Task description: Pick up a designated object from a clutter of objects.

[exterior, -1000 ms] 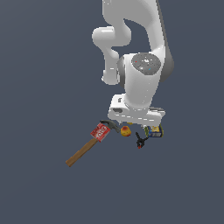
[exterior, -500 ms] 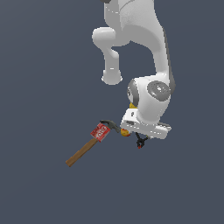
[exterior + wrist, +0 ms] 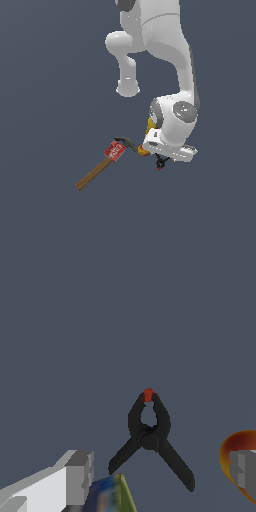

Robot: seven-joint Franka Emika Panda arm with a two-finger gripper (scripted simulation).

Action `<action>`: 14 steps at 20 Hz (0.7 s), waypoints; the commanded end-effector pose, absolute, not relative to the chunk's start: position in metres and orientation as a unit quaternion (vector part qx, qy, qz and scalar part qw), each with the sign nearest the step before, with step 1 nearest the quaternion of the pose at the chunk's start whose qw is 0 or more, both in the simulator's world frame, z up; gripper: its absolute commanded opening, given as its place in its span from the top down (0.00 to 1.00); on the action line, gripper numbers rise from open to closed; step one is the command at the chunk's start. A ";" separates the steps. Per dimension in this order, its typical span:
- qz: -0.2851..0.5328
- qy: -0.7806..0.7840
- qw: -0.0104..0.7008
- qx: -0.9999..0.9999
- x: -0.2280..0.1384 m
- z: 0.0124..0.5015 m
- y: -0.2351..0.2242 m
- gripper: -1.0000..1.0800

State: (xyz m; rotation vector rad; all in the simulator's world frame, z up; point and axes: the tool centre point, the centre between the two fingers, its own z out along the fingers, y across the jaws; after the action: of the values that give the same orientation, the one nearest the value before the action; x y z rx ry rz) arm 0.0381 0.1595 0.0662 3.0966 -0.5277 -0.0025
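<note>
The black spring clamp (image 3: 150, 437) with red tips lies flat on the dark floor; its handles spread toward the wrist camera. My gripper (image 3: 161, 472) is open, with one finger (image 3: 77, 476) on each side of the clamp, above it and not touching. In the exterior view most of the clamp shows beneath my hand (image 3: 169, 149). The wooden-handled hammer (image 3: 102, 167) with the red label lies to the exterior view's left. The yellow-red fruit (image 3: 234, 456) sits behind the other finger. The blue-and-yellow box (image 3: 109, 495) is by the near finger. The yellow bottle (image 3: 150, 125) peeks out behind the hand.
The floor is a plain dark grey-blue surface with no edges in view. The arm's white links (image 3: 155, 40) rise above the clutter. In the exterior view the hand hides the box and a small part of the fruit.
The arm has swung down toward the exterior view's right and lowered the hand over the clutter. The hand now covers the box and the handle ends of the clamp. The objects have not moved.
</note>
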 end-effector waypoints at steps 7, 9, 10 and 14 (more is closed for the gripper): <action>-0.001 -0.168 0.000 0.986 0.038 0.054 0.160 0.04; -0.001 -0.169 0.000 0.986 0.037 0.045 0.160 0.04; 0.000 -0.169 0.000 0.986 0.037 0.039 0.160 0.04; 0.000 -0.169 0.000 0.986 0.037 0.022 0.160 0.04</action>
State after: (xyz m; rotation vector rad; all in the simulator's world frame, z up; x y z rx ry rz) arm 0.0370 0.1596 0.0276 3.0959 -0.5308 -0.0018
